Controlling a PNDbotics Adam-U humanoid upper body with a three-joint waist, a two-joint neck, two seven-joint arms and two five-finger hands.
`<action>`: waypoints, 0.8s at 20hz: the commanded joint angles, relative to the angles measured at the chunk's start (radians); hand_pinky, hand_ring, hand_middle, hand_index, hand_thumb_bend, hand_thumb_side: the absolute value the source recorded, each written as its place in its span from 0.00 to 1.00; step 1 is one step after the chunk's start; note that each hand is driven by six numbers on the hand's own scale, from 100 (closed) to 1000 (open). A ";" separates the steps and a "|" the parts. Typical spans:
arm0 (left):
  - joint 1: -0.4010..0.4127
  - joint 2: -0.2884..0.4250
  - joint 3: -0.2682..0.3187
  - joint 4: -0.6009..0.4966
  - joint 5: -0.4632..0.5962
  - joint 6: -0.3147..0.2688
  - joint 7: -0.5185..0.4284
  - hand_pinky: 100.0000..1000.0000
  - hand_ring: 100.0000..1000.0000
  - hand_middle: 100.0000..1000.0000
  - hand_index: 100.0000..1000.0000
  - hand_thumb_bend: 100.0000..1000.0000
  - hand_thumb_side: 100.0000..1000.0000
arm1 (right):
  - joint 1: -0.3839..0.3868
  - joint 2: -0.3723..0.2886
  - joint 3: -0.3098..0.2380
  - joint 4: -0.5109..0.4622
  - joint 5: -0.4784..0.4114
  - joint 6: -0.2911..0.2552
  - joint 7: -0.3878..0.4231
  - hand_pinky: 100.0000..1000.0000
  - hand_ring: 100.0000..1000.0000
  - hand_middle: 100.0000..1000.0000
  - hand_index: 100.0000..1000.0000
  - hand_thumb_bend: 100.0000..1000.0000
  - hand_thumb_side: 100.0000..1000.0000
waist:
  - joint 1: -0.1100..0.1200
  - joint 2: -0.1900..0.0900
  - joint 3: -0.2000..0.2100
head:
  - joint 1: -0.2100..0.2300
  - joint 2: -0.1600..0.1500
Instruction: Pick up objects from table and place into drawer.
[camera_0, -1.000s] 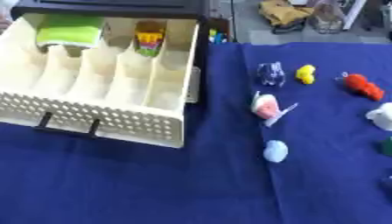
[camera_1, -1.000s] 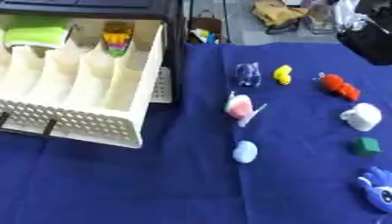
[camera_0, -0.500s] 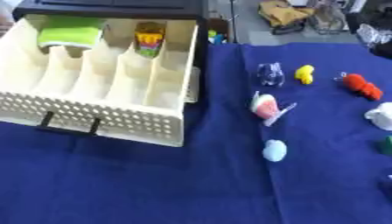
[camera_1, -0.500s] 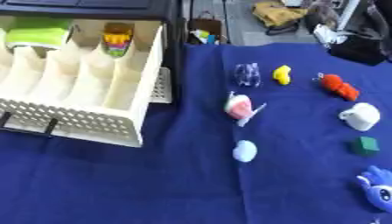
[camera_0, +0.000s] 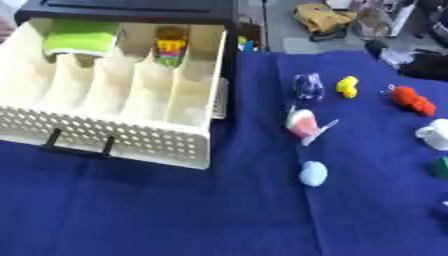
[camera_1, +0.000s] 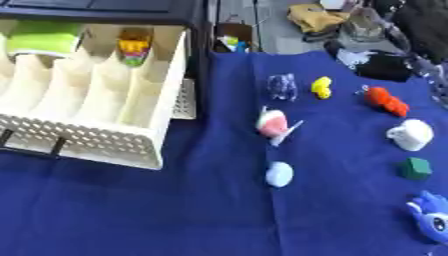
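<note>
Right eye view shows a black arm (camera_1: 385, 65) at the upper right edge, above the orange toy (camera_1: 386, 101); I cannot make out its hand.

Even, bright room light falls from above. The cream drawer (camera_0: 114, 100) looks washed out along its upper dividers and casts only a thin soft shadow onto the blue cloth (camera_0: 175, 210) just in front of it. Both views are soft all over; the small toys right of the drawer have smeared edges, and the clutter behind it is blurrier still.
</note>
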 joint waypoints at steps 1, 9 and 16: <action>-0.012 0.025 0.003 -0.010 0.002 0.002 -0.003 0.35 0.44 0.52 0.74 0.10 0.97 | -0.039 0.003 0.012 0.020 -0.042 0.015 0.044 0.82 0.85 0.68 0.92 0.51 0.99 | 0.001 -0.023 0.000 | 0.002 -0.012; -0.012 0.019 0.001 -0.010 0.005 0.006 -0.005 0.35 0.44 0.52 0.74 0.09 0.97 | -0.129 0.101 0.085 0.053 -0.129 0.113 0.150 0.82 0.86 0.69 0.93 0.56 0.99 | 0.003 -0.026 0.003 | -0.004 -0.017; -0.011 0.015 0.000 -0.010 0.008 0.009 -0.005 0.35 0.44 0.52 0.74 0.10 0.97 | -0.174 0.174 0.129 0.062 -0.225 0.198 0.248 0.82 0.86 0.69 0.94 0.57 0.87 | 0.006 -0.029 0.009 | -0.009 -0.022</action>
